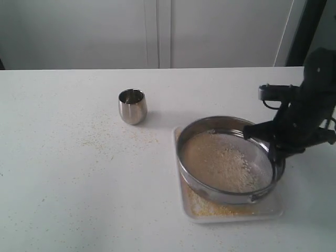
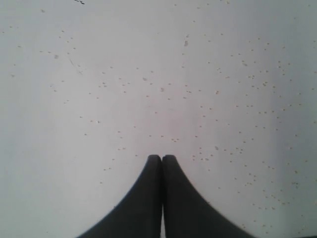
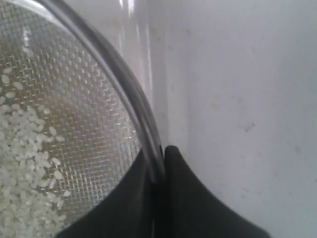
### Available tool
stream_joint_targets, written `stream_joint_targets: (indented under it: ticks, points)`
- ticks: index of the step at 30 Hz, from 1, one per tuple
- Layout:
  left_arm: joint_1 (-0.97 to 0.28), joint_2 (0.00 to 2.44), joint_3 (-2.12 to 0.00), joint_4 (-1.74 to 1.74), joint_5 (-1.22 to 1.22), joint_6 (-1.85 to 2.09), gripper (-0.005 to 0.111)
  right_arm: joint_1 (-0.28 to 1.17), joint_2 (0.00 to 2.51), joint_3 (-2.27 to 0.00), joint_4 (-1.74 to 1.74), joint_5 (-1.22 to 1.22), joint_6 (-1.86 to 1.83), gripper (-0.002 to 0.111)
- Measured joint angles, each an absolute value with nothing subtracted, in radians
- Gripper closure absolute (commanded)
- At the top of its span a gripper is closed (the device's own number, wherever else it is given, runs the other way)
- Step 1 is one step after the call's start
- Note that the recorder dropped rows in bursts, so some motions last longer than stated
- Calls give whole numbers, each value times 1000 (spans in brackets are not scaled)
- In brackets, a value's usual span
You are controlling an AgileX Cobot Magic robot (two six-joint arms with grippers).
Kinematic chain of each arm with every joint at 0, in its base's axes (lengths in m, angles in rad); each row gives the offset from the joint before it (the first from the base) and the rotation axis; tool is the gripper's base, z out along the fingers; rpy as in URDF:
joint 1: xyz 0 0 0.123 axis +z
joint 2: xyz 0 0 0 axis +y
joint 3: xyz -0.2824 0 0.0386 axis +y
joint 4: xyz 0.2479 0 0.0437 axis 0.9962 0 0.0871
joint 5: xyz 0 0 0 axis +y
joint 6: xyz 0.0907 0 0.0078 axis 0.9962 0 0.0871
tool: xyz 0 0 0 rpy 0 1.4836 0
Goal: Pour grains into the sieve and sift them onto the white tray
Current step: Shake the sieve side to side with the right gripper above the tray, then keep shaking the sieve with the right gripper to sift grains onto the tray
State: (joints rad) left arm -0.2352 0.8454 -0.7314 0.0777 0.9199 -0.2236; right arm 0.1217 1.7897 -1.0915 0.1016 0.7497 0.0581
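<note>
The sieve [image 1: 227, 195] is held tilted over the white tray [image 1: 179, 137], its right rim pinched by my right gripper [image 1: 273, 155]. In the right wrist view the gripper [image 3: 159, 157] is shut on the steel rim [image 3: 130, 83], one finger inside the mesh, one outside. Pale whitish grains [image 1: 227, 167] lie on the mesh [image 3: 59, 99]. Finer yellow-orange grains [image 1: 210, 209] cover the tray under the sieve. My left gripper [image 2: 161, 157] is shut on nothing, above bare table speckled with stray grains; it does not show in the exterior view.
A small steel cup [image 1: 132, 106] stands upright on the white table, left of and behind the sieve. Spilled grains [image 1: 113, 140] are scattered on the table in front of the cup. A pale wall runs behind the table's far edge.
</note>
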Motion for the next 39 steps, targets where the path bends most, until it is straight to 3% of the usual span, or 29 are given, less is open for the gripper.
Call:
stream_joint_targets:
  ticks: [3,5,8,11,17,20,23,27,32,35,39]
  points:
    - [-235,845,-731,78,920,-224,107,122,1732,-1020,93,615,41,108]
    - [-235,845,-731,78,920,-224,107,122,1777,-1087,158,555,41,108]
    - [-235,845,-731,78,920,-224,107,120,1883,-1207,183,667,56,108]
    - [-235,845,-731,78,920,-224,107,120,1844,-1167,142,744,48,108]
    - [-235,845,-731,78,920,-224,107,116,1749,-1102,142,588,35,108]
    - [-235,845,-731,78,920,-224,107,116,1838,-1218,154,726,45,108]
    - [-235,845,-731,78,920,-224,107,114,1803,-1166,85,818,39,108]
    - [-235,845,-731,78,920,-224,107,114,1716,-1072,57,640,49,108]
    - [-235,845,-731,78,920,-224,107,110,1830,-1251,66,759,116,108]
    - [-235,845,-731,78,920,-224,107,110,1760,-1155,16,790,95,108]
    - [-235,845,-731,78,920,-224,107,110,1655,-1063,16,639,84,108]
